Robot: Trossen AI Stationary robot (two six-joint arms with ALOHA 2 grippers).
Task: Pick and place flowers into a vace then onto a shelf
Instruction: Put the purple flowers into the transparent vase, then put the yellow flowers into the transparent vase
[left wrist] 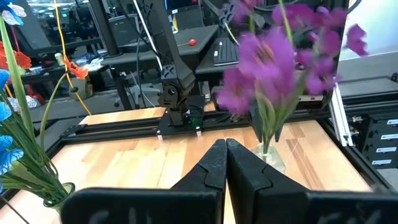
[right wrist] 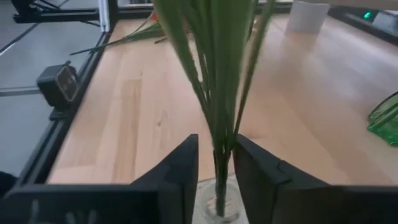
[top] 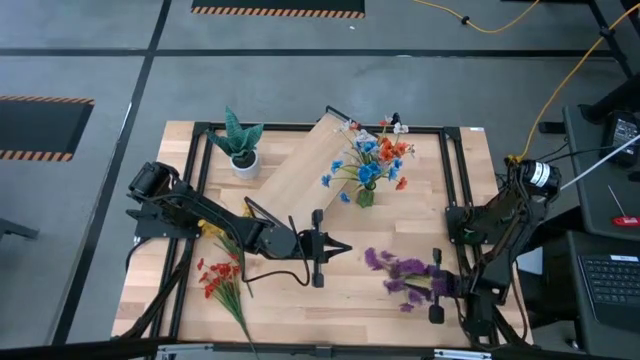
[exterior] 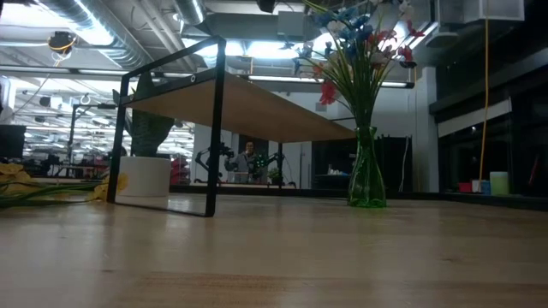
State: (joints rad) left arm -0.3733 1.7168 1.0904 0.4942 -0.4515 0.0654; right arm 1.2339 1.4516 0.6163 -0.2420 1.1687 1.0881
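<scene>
A purple flower bunch (top: 398, 270) stands between my right gripper's fingers, near the table's right near corner, blossoms toward the left. The green vase (top: 365, 196) stands on the table beside the shelf (top: 305, 165) and holds blue, orange and red sprigs (top: 375, 155). Red flowers (top: 220, 277) and yellow flowers (top: 210, 230) lie on the table at the left. My left gripper (top: 343, 247) is shut, over the table's middle, touching nothing. My right gripper is opening around the purple bunch's green stems (right wrist: 219, 140), low down near their cut ends, with the bunch standing loose between the two fingers in a clear glass vase. The fingers come roughly level from the table's right side, across the upright stems. The bunch's lower end is in the clear vase, not on the table itself.
A spiky green plant in a white pot (top: 243, 160) stands at the far left by the shelf's end. A black frame (top: 455, 170) runs around the tabletop. Bare wood lies between the two grippers (top: 370, 300) and along the near edge.
</scene>
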